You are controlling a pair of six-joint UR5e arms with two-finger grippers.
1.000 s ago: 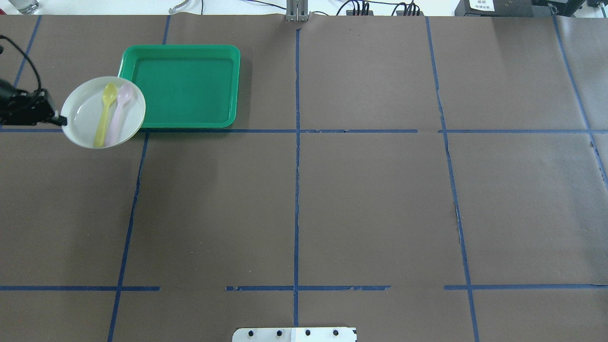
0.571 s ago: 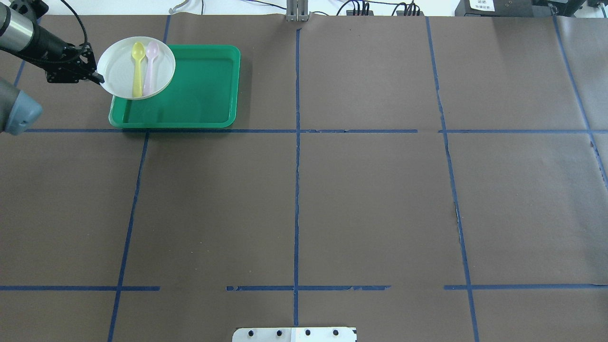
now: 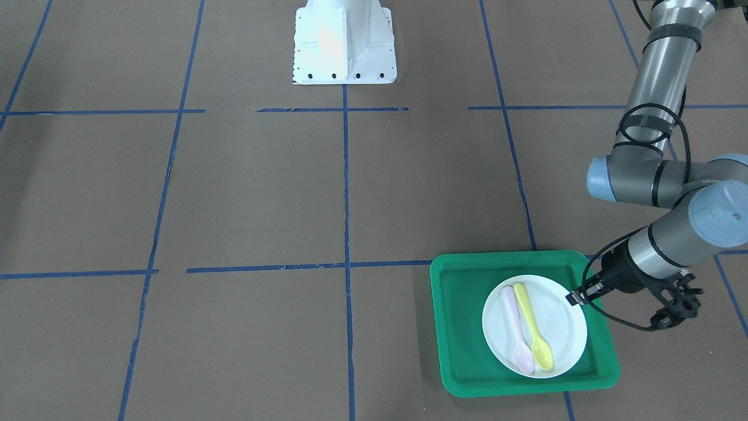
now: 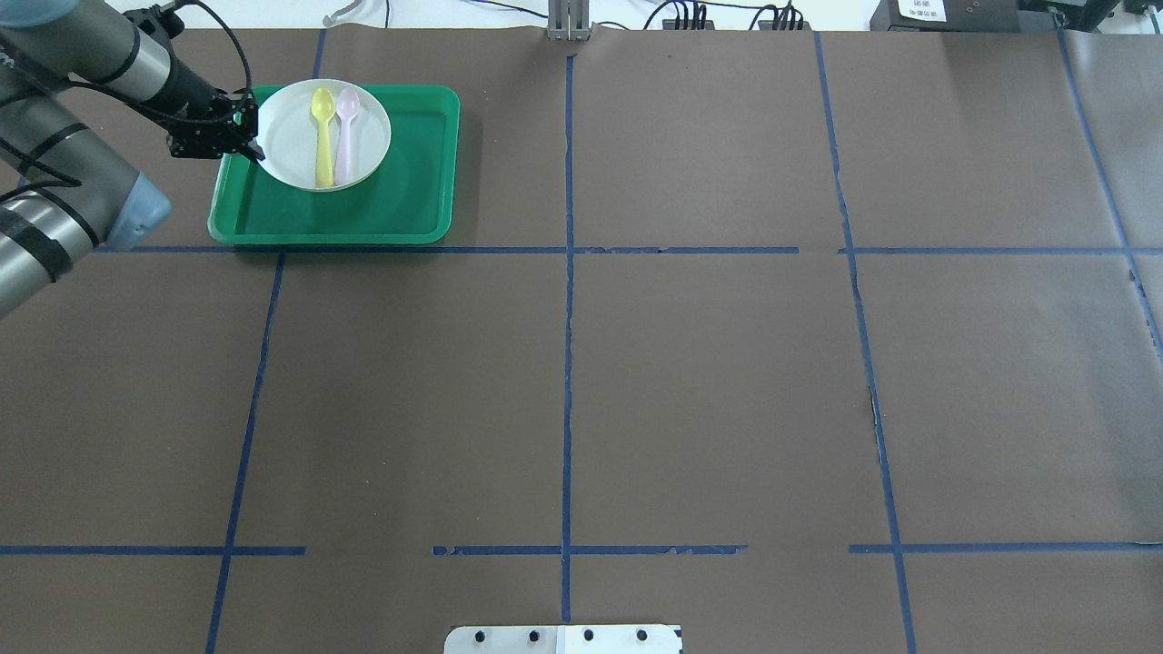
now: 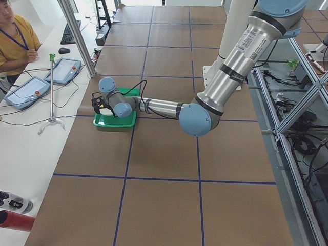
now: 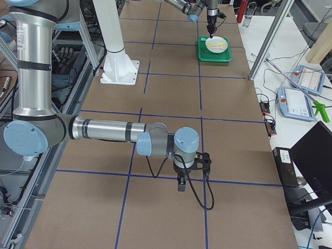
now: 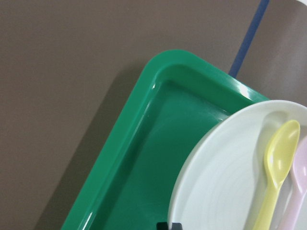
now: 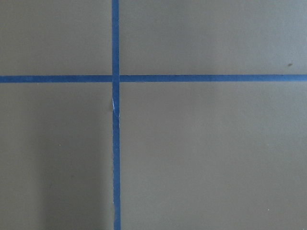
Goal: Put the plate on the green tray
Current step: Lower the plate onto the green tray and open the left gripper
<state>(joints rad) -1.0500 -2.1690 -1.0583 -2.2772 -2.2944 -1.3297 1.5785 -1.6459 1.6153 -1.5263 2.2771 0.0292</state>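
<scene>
The white plate [image 4: 286, 136] is over the far left part of the green tray [image 4: 400, 200], with a shadow on the tray floor beneath it. My left gripper [image 4: 257, 150] is shut on the plate's left rim. In the front-facing view the plate [image 3: 561, 327] lies within the tray's [image 3: 461, 327] outline, with the gripper [image 3: 572, 298] at its rim. The left wrist view shows the plate [image 7: 225, 191] above the tray's corner [image 7: 139, 158]. My right gripper [image 6: 181, 187] hangs low over bare table far from the tray; it is open.
A yellow spoon [image 4: 323, 127] and a pink spoon [image 4: 345, 127] lie side by side on the plate. Brown paper with blue tape lines [image 4: 568, 363] covers the table. The robot's white base [image 3: 345, 41] stands at the near edge.
My left gripper has carried the plate with both spoons from beside the tray's left edge forward and to the right, so it now sits over the tray's far left part.
</scene>
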